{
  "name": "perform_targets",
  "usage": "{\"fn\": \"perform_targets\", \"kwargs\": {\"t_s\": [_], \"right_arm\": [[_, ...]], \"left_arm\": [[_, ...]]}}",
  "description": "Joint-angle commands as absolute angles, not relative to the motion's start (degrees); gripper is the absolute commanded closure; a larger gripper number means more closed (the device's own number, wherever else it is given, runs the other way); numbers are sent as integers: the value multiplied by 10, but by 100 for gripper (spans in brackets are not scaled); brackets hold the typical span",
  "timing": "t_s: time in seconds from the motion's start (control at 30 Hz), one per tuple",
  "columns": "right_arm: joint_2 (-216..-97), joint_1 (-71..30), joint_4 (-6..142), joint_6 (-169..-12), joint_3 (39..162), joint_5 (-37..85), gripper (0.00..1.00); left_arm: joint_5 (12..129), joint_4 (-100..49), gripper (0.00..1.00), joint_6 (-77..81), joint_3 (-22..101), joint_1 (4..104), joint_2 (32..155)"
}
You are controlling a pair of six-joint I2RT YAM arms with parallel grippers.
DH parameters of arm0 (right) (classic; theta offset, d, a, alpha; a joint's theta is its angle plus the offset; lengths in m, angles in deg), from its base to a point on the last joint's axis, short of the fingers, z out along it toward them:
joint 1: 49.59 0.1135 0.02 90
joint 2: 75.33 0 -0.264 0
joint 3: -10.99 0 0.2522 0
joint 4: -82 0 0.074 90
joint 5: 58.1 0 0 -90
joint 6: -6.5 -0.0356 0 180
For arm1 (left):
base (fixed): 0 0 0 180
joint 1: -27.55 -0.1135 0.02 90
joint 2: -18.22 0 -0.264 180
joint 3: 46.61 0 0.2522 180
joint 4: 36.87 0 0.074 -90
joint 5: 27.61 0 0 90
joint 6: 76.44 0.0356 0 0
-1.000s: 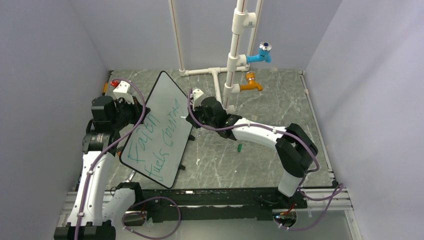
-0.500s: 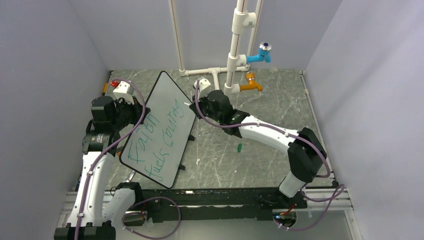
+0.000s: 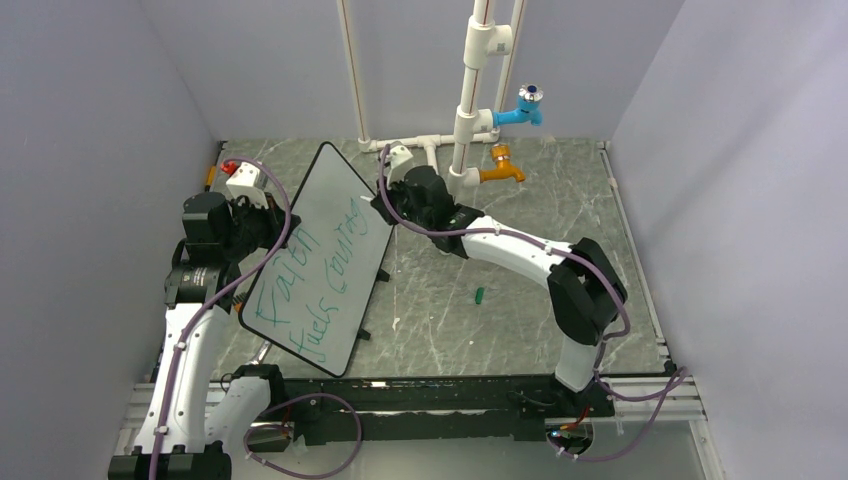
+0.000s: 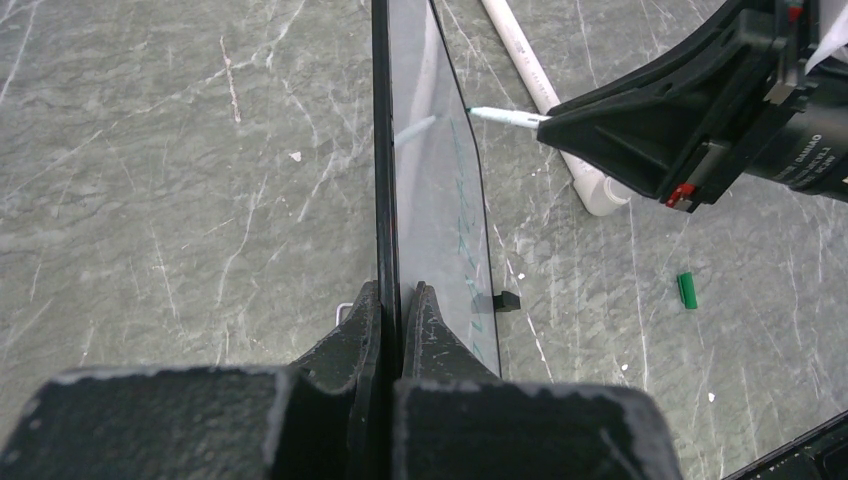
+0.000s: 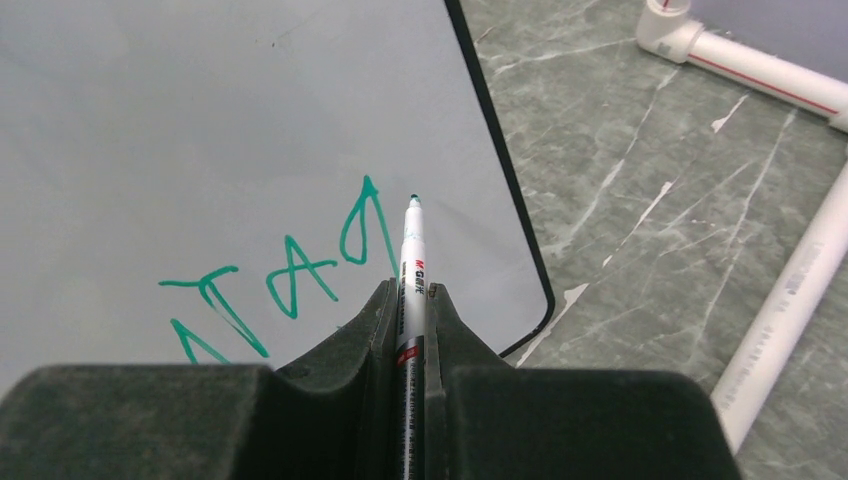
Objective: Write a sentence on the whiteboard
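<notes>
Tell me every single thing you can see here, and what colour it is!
whiteboard: one, white with a black rim, standing tilted on the left of the table
sentence: two lines, green, on the whiteboard
marker: one, white with a green tip, tip by the whiteboard
cap: one, green, lying on the table right of the whiteboard
pipes: several, white, at the back
taps: two, one blue above one orange, on the upright pipe
table: one, grey marbled
walls: three, pale grey, around the table
left pincer: one, black, shut on the whiteboard's edge
right pincer: one, black, shut on the marker
</notes>
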State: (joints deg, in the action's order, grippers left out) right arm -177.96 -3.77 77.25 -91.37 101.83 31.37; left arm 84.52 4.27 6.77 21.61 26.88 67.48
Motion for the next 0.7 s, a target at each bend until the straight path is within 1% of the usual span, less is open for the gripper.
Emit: {"fn": "perform_targets", "kwargs": {"t_s": [0.0, 0.37, 0.67], "right_arm": [[-1786, -38, 788, -928, 1041, 292, 100], [-1803, -40, 787, -924, 1049, 292, 100], [-1828, -48, 778, -915, 1078, 290, 100]], "left_arm": [[828, 121, 100, 145, 178, 278, 683], [828, 121, 100, 145, 177, 278, 682], [829, 121, 100, 145, 178, 278, 683]]}}
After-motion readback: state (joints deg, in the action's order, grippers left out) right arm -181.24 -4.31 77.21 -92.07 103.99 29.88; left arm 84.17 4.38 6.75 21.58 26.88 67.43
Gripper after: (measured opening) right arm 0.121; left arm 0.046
